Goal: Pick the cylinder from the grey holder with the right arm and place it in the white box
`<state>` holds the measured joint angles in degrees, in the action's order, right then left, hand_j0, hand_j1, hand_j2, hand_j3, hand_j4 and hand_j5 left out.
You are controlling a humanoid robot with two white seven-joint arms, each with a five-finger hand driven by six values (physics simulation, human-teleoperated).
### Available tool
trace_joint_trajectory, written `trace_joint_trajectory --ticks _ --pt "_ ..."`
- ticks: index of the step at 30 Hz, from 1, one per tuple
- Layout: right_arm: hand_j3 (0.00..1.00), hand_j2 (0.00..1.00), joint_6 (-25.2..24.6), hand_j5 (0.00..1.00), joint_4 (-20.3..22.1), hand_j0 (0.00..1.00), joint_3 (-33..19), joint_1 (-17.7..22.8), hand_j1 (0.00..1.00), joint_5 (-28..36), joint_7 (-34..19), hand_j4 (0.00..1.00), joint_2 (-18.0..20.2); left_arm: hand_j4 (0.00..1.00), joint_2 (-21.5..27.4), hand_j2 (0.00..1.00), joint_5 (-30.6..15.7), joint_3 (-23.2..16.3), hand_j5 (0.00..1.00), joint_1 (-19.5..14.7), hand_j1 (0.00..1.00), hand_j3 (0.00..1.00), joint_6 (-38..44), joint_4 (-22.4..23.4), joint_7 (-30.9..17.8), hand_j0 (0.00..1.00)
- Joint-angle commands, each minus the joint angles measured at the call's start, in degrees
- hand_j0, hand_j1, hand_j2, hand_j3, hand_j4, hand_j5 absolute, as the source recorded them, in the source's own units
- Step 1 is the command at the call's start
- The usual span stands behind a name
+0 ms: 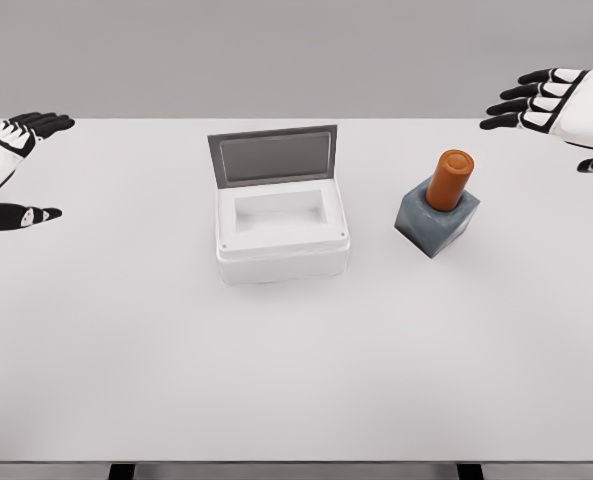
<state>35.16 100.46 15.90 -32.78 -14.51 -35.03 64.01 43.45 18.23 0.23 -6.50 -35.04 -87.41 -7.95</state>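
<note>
An orange cylinder (449,180) stands upright in a grey block holder (436,223) on the right half of the white table. A white box (281,235) with its grey lid raised at the back sits near the table's middle; its inside shows nothing in it. My right hand (554,112) hovers at the upper right edge, above and to the right of the cylinder, fingers spread and holding nothing. At the far left edge my left hand (21,165) is open too, far from both objects.
The white table (296,380) fills most of the view, with its front edge near the bottom of the frame. A plain grey wall lies behind the table's far edge.
</note>
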Motion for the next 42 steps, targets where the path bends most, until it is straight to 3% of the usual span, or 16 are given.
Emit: trace_joint_trajectory --ticks 1,4,6,7,9,10,11,12,14,15,18,21,22,31,35,42 --pt "1.0 1.0 -0.2 1.0 0.0 1.0 0.3 0.0 1.0 0.4 0.0 1.0 -0.1 1.0 0.1 1.0 -0.4 0.0 1.0 0.0 1.0 1.0 0.0 0.0 0.0 1.0" --pt "1.0 1.0 -0.2 1.0 0.0 1.0 0.4 -0.7 1.0 0.4 0.0 1.0 -1.4 1.0 0.0 1.0 -0.2 0.0 1.0 -0.1 1.0 1.0 0.0 0.0 0.0 1.0" --pt "1.0 1.0 -0.2 1.0 -0.3 1.0 -1.1 -1.9 1.0 0.8 0.0 1.0 0.5 1.0 0.1 1.0 -0.3 0.0 1.0 -0.1 1.0 1.0 0.0 0.0 0.1 1.0" --pt "1.0 1.0 -0.2 1.0 -1.3 1.0 -1.5 -1.8 1.0 6.0 0.0 1.0 3.6 1.0 0.1 1.0 -0.3 0.0 1.0 -0.1 1.0 1.0 0.0 0.0 0.1 1.0" --pt "1.0 1.0 -0.2 1.0 -1.2 1.0 6.2 -1.5 1.0 12.7 0.0 1.0 9.6 1.0 0.0 1.0 -0.3 -0.1 1.0 0.0 1.0 1.0 0.0 0.0 0.0 1.0" --pt "1.0 1.0 -0.2 1.0 -0.4 1.0 7.2 -1.6 1.0 15.8 0.0 1.0 11.5 1.0 0.1 1.0 -0.2 0.0 1.0 0.0 1.0 1.0 0.0 0.0 0.0 1.0" --pt "1.0 1.0 -1.1 1.0 0.0 1.0 7.2 -1.8 1.0 18.5 0.0 1.0 10.0 1.0 0.1 1.0 -0.1 0.0 1.0 0.0 1.0 1.0 0.0 0.0 0.0 1.0" --pt "1.0 1.0 -5.3 1.0 0.0 1.0 7.0 -2.5 1.0 17.7 0.0 1.0 8.5 1.0 0.1 1.0 -0.2 -0.1 1.0 0.0 1.0 1.0 0.0 0.0 0.0 1.0" --pt "1.0 1.0 -0.2 1.0 -0.9 1.0 7.1 -2.3 1.0 16.8 0.0 1.0 8.7 1.0 0.1 1.0 -0.2 -0.1 1.0 0.0 1.0 1.0 0.0 0.0 0.1 1.0" --pt "1.0 1.0 -0.2 1.0 -2.4 1.0 7.4 -2.3 1.0 16.5 0.0 1.0 8.3 1.0 0.1 1.0 -0.2 -0.1 1.0 0.0 1.0 1.0 0.0 0.0 0.0 1.0" --pt "1.0 1.0 -1.6 1.0 -3.1 1.0 8.1 -5.1 1.0 12.1 0.0 1.0 2.0 1.0 0.1 1.0 0.1 0.0 1.0 0.0 1.0 1.0 0.0 0.0 0.0 1.0" --pt "1.0 1.0 -1.7 1.0 -8.9 1.0 16.0 -10.6 1.0 7.0 0.0 1.0 -3.4 1.0 0.1 1.0 0.2 -0.1 1.0 0.0 1.0 1.0 0.0 0.0 0.0 1.0" --pt "1.0 1.0 -1.3 1.0 -12.3 1.0 21.4 -14.7 1.0 6.3 0.0 1.0 -5.8 1.0 0.1 1.0 0.2 -0.1 1.0 0.0 1.0 1.0 0.0 0.0 0.0 1.0" --pt "1.0 1.0 -0.2 1.0 -13.3 1.0 25.7 -17.1 1.0 2.6 0.0 1.0 -9.5 1.0 0.1 1.0 0.2 -0.1 1.0 0.0 1.0 1.0 0.0 -0.1 0.0 1.0" --pt "1.0 1.0 -0.2 1.0 -20.4 1.0 27.8 -17.2 1.0 -0.7 0.0 1.0 -12.3 1.0 0.1 1.0 0.2 -0.1 1.0 0.0 1.0 1.0 0.0 -0.1 0.0 1.0" --pt "1.0 1.0 -0.2 1.0 -23.3 1.0 28.1 -18.4 1.0 -0.9 0.0 1.0 -15.5 1.0 0.2 1.0 0.2 -0.1 1.0 0.0 1.0 1.0 0.0 -0.1 0.0 1.0"
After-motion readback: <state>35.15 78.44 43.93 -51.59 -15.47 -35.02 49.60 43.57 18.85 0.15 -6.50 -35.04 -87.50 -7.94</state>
